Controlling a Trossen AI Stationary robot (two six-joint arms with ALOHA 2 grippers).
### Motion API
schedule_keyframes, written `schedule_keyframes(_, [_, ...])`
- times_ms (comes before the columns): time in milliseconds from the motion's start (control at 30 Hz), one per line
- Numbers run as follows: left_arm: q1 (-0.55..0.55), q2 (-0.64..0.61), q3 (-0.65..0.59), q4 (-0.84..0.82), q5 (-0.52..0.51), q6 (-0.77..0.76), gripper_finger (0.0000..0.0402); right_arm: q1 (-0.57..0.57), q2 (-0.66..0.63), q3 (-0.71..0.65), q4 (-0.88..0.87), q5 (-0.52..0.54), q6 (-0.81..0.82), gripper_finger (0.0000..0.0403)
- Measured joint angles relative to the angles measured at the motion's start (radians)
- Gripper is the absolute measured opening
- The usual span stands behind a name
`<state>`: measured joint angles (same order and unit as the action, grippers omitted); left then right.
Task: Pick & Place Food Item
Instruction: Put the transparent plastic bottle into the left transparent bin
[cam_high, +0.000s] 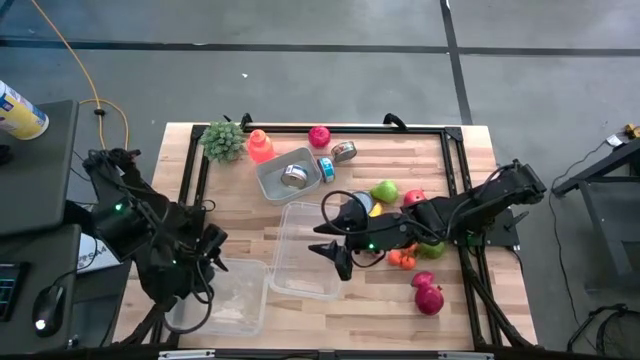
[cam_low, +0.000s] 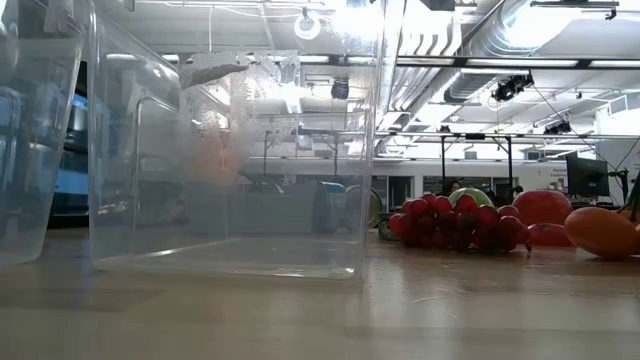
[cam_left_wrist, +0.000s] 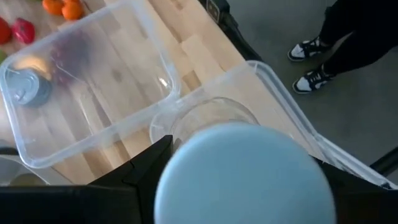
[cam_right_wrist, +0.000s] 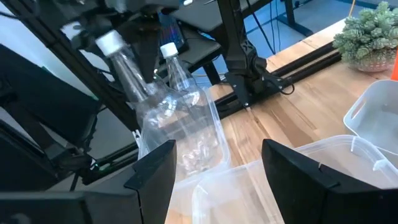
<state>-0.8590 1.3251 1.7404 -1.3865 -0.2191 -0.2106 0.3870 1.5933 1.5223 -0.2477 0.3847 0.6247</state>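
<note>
Nearby, clear tub (cam_high: 303, 263), grapes (cam_low: 460, 224), oranges (cam_high: 402, 258)

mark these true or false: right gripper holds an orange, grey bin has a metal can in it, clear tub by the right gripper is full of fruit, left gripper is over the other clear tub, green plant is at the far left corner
1. The right gripper holds an orange. False: its fingers stand apart with nothing between them.
2. The grey plastic bin has a metal can in it. True.
3. The clear plastic tub beside the right gripper is full of fruit. False: it looks empty.
4. The left gripper is above the second clear plastic tub. True.
5. The small green potted plant sits near the table's far left corner. True.
</note>
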Motion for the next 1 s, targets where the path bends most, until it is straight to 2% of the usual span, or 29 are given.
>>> schedule_keyframes(200, [0.000, 0.001, -0.071, 0.021, 0.000, -0.049, 0.0225, 0.000, 0.000, 0.000, 0.000, -0.003, 0.003, 0.0224])
schedule_keyframes(1000, [0.000, -0.003, -0.237, 0.143, 0.026, -0.025, 0.0225, -0.001, 0.000, 0.000, 0.012, 0.003, 0.063, 0.0224])
